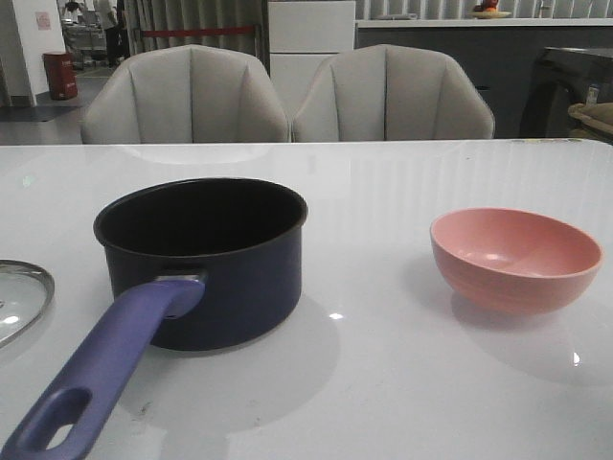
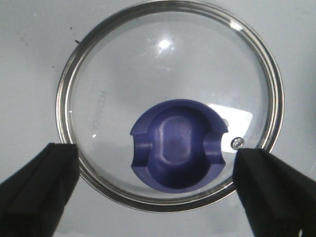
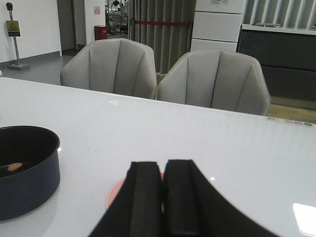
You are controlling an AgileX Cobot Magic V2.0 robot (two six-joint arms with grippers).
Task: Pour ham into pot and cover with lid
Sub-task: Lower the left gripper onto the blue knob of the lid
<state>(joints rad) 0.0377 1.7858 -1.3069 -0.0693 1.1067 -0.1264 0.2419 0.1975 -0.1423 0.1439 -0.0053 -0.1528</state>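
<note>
The lid [image 1: 19, 297] lies flat on the table [image 1: 383, 383] at far left, blue knob up; the left gripper [image 2: 157, 185] hangs over it, fingers spread wide either side of the knob; right of it stands the pot [image 1: 206, 259], a ham [image 3: 15, 167] chunk inside, handle toward the camera; farther right the pink bowl [image 1: 517, 257] looks empty; the right gripper [image 3: 163, 197] is on the near side of it, fingers pressed together.

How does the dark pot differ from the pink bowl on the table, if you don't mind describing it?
The pot is dark navy with a black inside; the pink bowl is pink throughout. The pot has straight, tall walls and a long purple-blue handle; the bowl is lower, rounded and handleless. Both stand upright, uncovered, on the white table.
</note>
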